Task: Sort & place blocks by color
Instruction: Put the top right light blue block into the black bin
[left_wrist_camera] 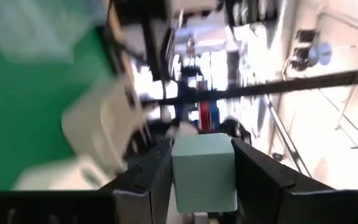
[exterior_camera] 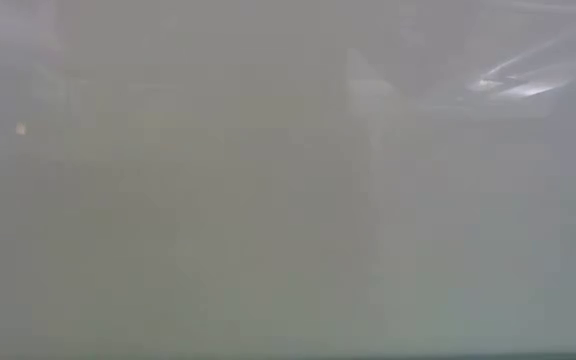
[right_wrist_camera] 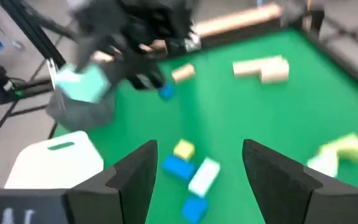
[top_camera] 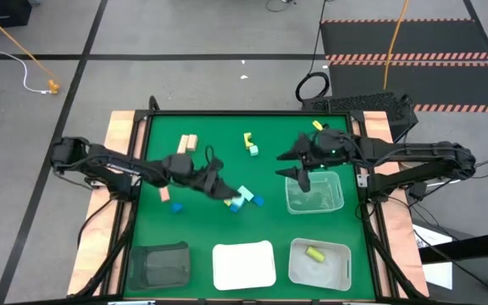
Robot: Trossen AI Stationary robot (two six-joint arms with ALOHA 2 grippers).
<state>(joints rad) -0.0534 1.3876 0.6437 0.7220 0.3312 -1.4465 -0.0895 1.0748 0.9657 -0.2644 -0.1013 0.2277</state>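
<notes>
I read positions off the green felt-covered table (top_camera: 193,229), working from its near edge outward.

Along the near edge sit three containers: a dark mesh bin (top_camera: 158,263) at the left, a white lidded tray (top_camera: 244,264) in the middle, and a clear plastic bin (top_camera: 320,263) at the right holding one yellow cylinder block (top_camera: 314,253).

Farther in, right of centre, a second clear plastic tub (top_camera: 314,193) stands on the felt. My right gripper (top_camera: 302,178) hangs over its far-left rim with its jaws apart and nothing between them; the right wrist view confirms the gap (right_wrist_camera: 197,168).

Near mid-table lies a loose cluster: a pale mint bar block (top_camera: 236,203), a small yellow cube block (right_wrist_camera: 184,149), and two blue blocks (top_camera: 257,201). My left gripper (top_camera: 224,193) is just left of this cluster, raised off the felt, and it is clamped on a pale mint green cube block (left_wrist_camera: 204,171), held squarely between both fingers (left_wrist_camera: 263,177).

Left of the cluster, a small blue block (top_camera: 176,207) and a tan wooden cube (top_camera: 164,194) sit apart.

Toward the far edge: two tan wooden bar blocks (top_camera: 187,144) left of centre, a yellow-and-mint pair of blocks (top_camera: 250,144) at centre, and a yellow block (top_camera: 318,126) by the right arm.

The low view shows only grey haze.
</notes>
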